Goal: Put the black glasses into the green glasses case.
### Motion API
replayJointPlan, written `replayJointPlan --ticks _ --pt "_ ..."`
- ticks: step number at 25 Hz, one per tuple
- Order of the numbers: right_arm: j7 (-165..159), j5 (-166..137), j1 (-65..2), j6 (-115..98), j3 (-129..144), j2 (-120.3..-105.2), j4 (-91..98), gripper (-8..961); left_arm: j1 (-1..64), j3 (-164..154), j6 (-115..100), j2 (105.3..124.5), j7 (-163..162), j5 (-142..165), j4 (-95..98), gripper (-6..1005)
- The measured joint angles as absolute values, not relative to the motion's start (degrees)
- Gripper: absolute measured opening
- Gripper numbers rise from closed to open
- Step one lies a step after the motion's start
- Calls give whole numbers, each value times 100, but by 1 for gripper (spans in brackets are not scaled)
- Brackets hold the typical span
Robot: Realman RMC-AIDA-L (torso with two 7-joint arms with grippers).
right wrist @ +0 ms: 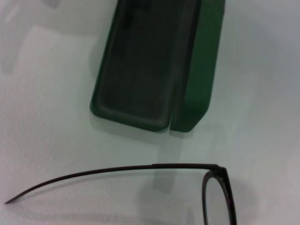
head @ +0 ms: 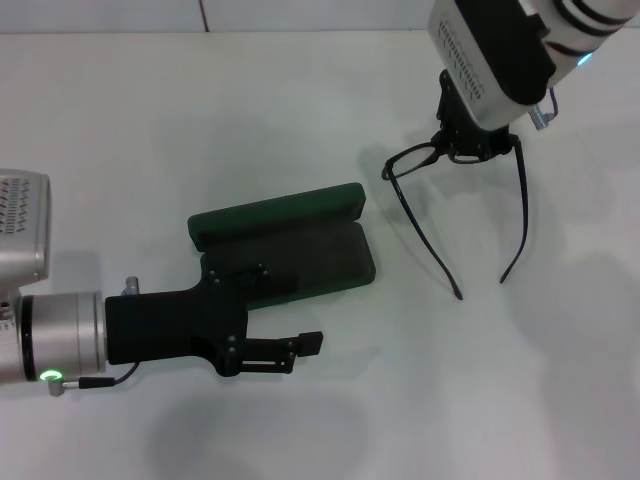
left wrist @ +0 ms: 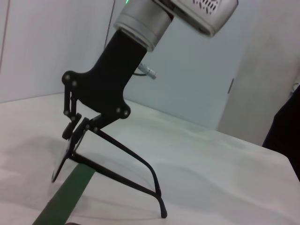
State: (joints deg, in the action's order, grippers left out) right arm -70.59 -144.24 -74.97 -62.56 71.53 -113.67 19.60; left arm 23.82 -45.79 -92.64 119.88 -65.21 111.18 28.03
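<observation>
The green glasses case (head: 300, 225) lies open in the middle of the table, lid (head: 280, 212) folded back and dark lining up. It also shows in the right wrist view (right wrist: 140, 70) and as a green strip (left wrist: 65, 197) in the left wrist view. To its right, my right gripper (head: 465, 150) is shut on the front of the black glasses (head: 408, 158). Their temple arms (left wrist: 126, 152) are unfolded and slant down to the table. My left gripper (head: 290, 315) is open at the case's near edge, one finger over the tray and the other in front of it.
The table (head: 150, 130) is plain white, with a wall line along its far edge. One temple arm (right wrist: 117, 171) and part of a lens rim (right wrist: 229, 197) hang just beyond the case's short end in the right wrist view.
</observation>
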Motion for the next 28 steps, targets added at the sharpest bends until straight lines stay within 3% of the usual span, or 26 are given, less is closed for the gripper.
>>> replayJointPlan --ticks 5,15,28 --pt "-7371 -14419 -7514 -6571 7125 -11270 2069 44 2388 -4579 -9264 11981 -6521 11118 2803 865" --pt "-7728 -14440 -7515 -7313 6420 -10922 2170 39 2416 -4579 -9273 11972 -6564 11080 2829 865" --pt "-8561 -14393 -6784 -8219 5427 -10806 2976 39 2461 -4548 -9318 11971 -6610 10946 2823 863"
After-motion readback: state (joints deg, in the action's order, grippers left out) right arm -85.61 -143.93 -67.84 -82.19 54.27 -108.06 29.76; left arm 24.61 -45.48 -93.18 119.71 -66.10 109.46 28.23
